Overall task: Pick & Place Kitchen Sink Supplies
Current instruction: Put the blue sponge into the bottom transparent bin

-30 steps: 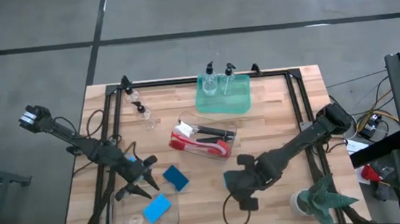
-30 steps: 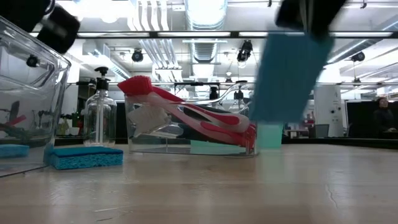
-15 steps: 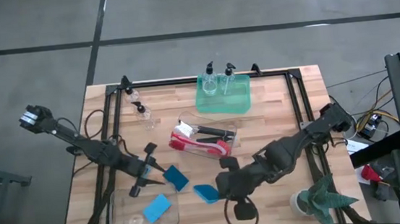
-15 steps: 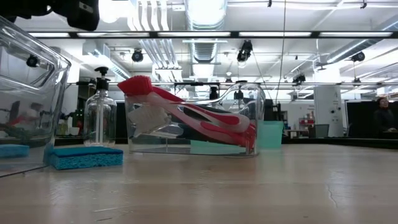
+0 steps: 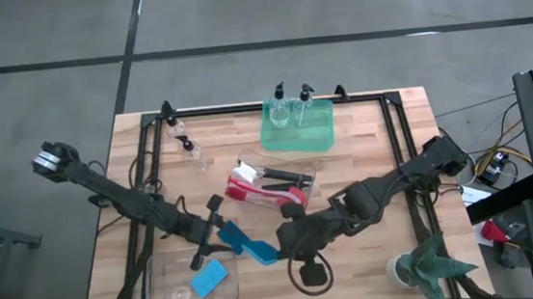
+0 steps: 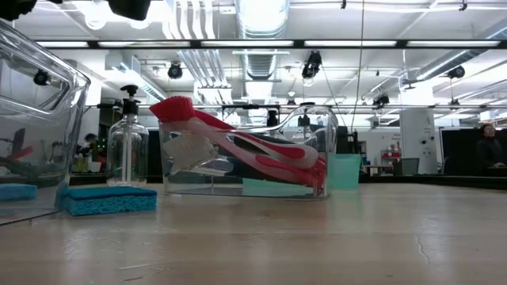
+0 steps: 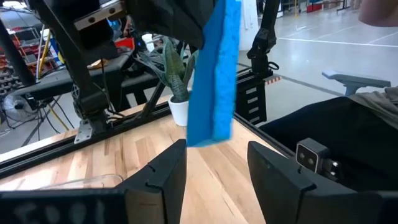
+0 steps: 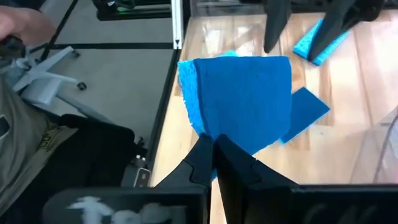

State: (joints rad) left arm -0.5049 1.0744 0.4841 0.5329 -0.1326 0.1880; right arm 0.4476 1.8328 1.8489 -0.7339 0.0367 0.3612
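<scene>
My right gripper is shut on a blue sponge, held above the table's near middle; the sponge also shows in the right wrist view and the left wrist view. My left gripper is open. Its fingertips stand on either side of the sponge's lower end without touching it. A second blue sponge lies flat on the table below. A third blue sponge lies in the clear bin at the near left. My right gripper pinches the sponge near one edge between its two fingers, which press on the broad faces. The fingers slant down toward the table's left. The sponge hangs on edge beyond the fingertips, clear of the table.
A clear bin at the middle holds a red brush and a black brush. A green tray at the far edge holds two pump bottles. Another pump bottle stands at the far left. A potted plant stands at the near right.
My right gripper has carried the blue sponge toward the table's left, clear of the table, up to my left gripper. My left gripper has moved toward the table's right, to the sponge's lower end.
</scene>
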